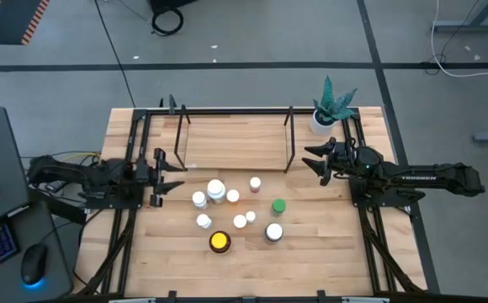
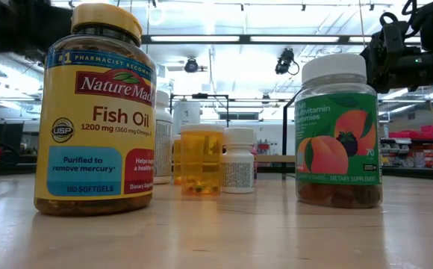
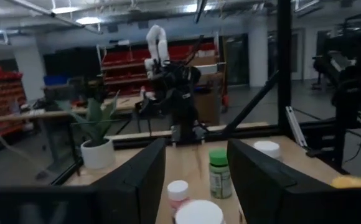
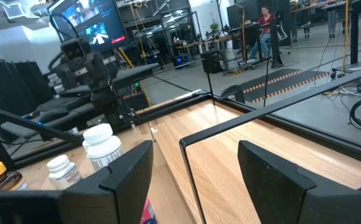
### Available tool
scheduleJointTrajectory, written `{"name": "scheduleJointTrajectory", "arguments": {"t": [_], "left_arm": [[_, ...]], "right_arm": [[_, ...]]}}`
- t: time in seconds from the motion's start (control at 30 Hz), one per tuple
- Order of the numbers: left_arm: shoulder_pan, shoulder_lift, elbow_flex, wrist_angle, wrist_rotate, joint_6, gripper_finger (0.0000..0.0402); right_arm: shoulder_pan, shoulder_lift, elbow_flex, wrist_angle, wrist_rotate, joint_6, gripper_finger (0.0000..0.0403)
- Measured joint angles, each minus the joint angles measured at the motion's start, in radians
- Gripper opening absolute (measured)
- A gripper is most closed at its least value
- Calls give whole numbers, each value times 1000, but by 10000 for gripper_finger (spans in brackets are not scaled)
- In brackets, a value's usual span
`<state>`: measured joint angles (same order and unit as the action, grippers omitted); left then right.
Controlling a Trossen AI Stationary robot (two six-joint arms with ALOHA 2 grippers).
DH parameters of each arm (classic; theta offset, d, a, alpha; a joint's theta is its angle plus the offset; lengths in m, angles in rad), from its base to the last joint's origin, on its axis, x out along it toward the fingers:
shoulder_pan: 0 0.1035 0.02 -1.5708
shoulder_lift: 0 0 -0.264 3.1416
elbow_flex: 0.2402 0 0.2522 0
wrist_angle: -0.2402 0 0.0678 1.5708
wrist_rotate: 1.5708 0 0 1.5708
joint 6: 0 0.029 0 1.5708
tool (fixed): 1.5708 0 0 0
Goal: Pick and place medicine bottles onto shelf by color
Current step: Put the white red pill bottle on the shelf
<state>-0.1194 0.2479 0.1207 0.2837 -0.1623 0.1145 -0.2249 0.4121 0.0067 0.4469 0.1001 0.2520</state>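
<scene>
Several medicine bottles stand upright on their bases in a cluster mid-table (image 1: 236, 210): white caps, a pinkish cap (image 1: 255, 182), a green cap (image 1: 278, 205), and the amber bottle with the yellow cap (image 1: 220, 242). The shelf (image 1: 231, 141), a light-wood board framed by black uprights, stands at the far side. My left gripper (image 1: 177, 178) is open and empty, left of the cluster. My right gripper (image 1: 314, 158) is open and empty, at the shelf's right end. In the left wrist view the green-capped bottle (image 3: 219, 173) stands ahead between the fingers. The right wrist view looks onto the shelf board (image 4: 230, 146).
A white pot with a green plant (image 1: 326, 114) stands at the far right corner, behind my right gripper. Black frame rails (image 1: 135, 227) run along the table's left and right sides. In the low view the fish-oil bottle (image 2: 93, 112) and a gummy bottle (image 2: 338, 131) stand nearest.
</scene>
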Motion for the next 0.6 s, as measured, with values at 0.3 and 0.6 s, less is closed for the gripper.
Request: {"name": "scheduleJointTrajectory", "arguments": {"t": [0.3,0.6], "left_arm": [[82,259,219,-313,2,-194,151],[83,473,387,-463,-14,-261,191]], "right_arm": [[0,0,0,0,0,0,243],[0,0,0,0,1,0,243]]}}
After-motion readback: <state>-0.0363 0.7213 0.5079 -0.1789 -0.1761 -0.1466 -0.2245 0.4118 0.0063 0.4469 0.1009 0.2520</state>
